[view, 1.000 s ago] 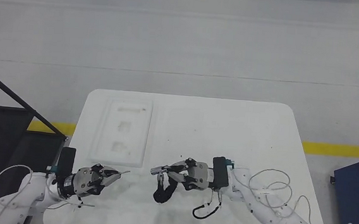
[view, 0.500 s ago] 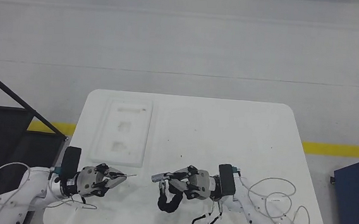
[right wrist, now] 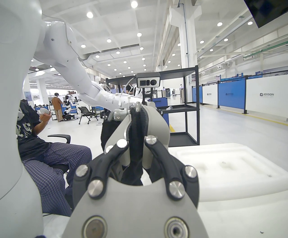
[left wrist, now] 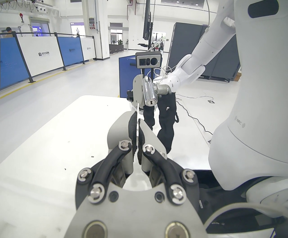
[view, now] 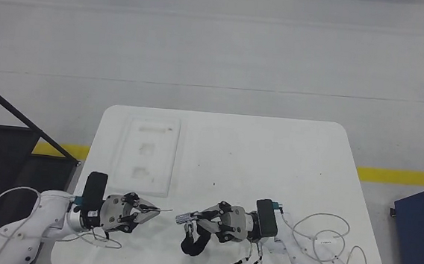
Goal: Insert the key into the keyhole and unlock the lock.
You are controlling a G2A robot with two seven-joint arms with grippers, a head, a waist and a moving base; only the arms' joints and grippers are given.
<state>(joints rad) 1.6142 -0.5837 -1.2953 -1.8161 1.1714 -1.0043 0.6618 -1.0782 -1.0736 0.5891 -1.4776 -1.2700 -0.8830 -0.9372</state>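
Left gripper [left wrist: 137, 129]: clamped tight on thin silver metal key [left wrist: 137, 110].
Right gripper [right wrist: 137, 110]: clamped on silver cylindrical padlock [left wrist: 149, 94].
Keyhole [left wrist: 151, 102]: faces the key.

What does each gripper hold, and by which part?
Left gripper pinches the key by its back end, blade forward. Right gripper clamps the lock by its black sleeve, keyhole end free.

key [view: 161, 210] left of lock [view: 182, 219], apart | tray [view: 163, 159] behind both
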